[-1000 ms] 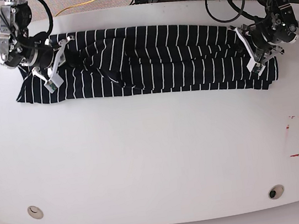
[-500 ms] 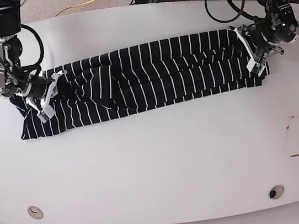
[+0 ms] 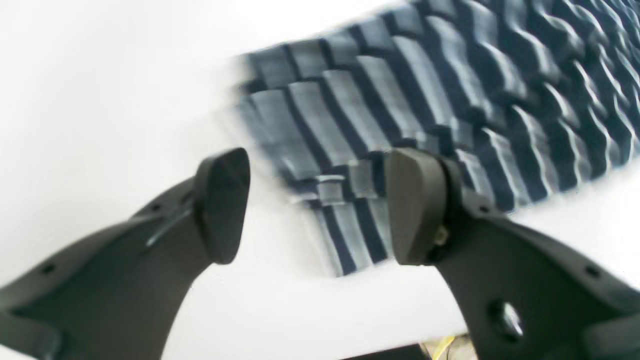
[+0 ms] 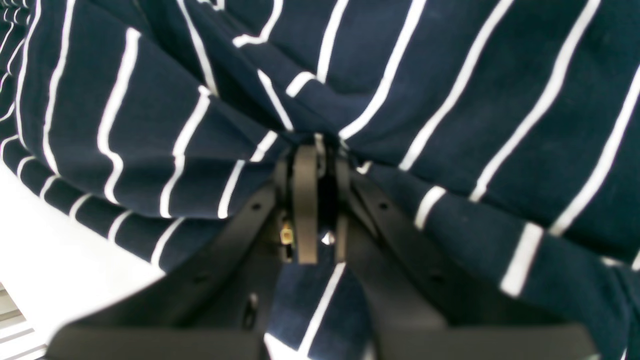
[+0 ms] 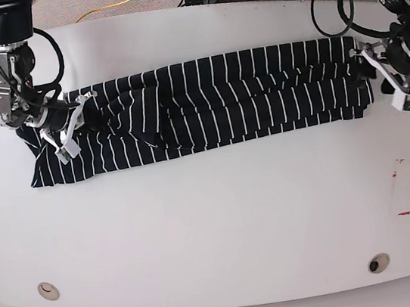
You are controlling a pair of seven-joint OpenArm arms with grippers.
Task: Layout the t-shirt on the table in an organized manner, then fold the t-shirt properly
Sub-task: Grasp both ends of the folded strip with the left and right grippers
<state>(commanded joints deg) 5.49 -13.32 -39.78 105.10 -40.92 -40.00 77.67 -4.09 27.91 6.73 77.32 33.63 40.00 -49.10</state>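
right gripper pinches t-shirt tight at 9 o'clock end. left gripper wide apart, holds nothing, beside 3 o'clock end. shirt lies bunched in long strip on table, toward 12 o'clock. best: left grabs corner, both pull out flat, slow.

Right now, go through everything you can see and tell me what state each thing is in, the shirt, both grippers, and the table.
t-shirt: lying in a long wrinkled band across the table, not folded neatly.
right gripper: shut, pinching a bunch of the shirt's fabric.
left gripper: open, holding nothing, at the shirt's end.
table: bare in front of the shirt, with a red outline mark uncovered.
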